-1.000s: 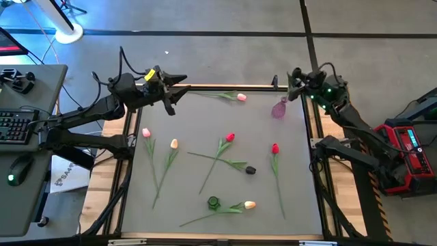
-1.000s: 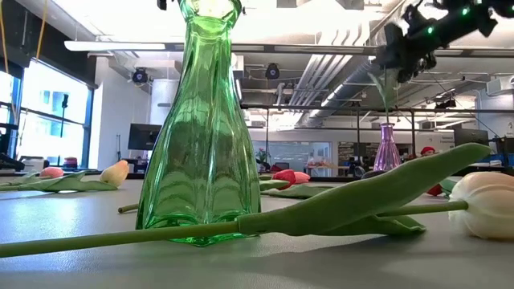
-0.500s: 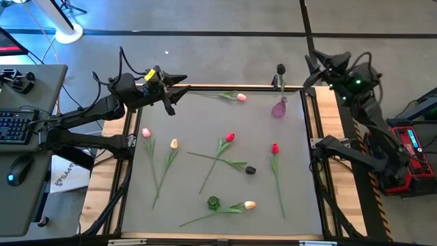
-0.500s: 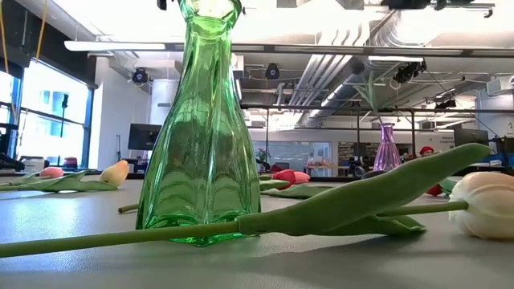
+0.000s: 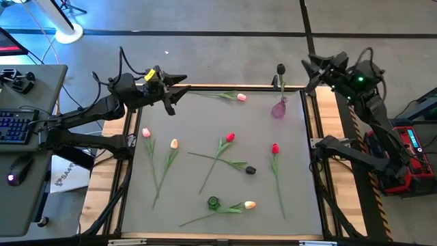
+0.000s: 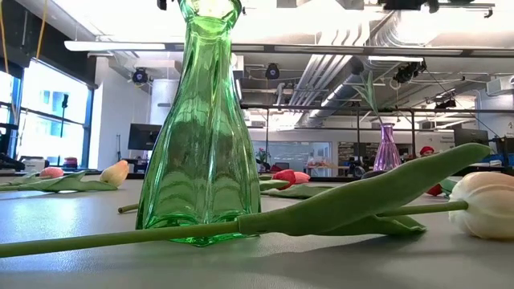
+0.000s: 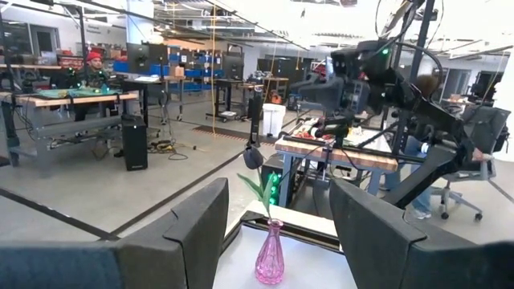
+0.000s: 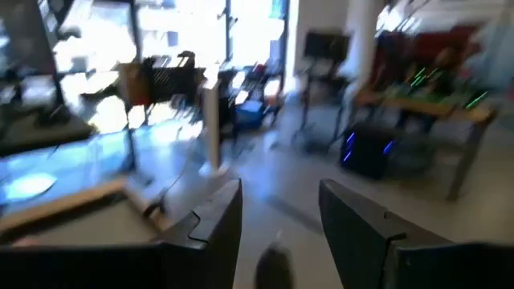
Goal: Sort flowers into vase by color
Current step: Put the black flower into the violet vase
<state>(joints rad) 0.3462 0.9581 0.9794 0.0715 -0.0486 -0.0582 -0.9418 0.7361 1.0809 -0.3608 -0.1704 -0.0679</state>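
A purple vase stands near the mat's far right corner with a near-black tulip upright in it; the left wrist view shows the same vase and tulip head. A green vase stands near the near edge. Red, pink, cream and one near-black tulip lie flat on the mat. My right gripper is moving, open, just right of the purple vase, above the mat's corner. My left gripper waits open at the far left corner.
The grey mat is framed by a wooden border. In the low view the green vase stands close, with a cream tulip head and its long leaf beside it. Loose tulips crowd the mat's middle; the left side holds two more.
My right gripper has drawn back from over the purple vase, up and toward the table's far right corner, and is still moving. The near-black tulip it hid a second ago now stands free in the purple vase.
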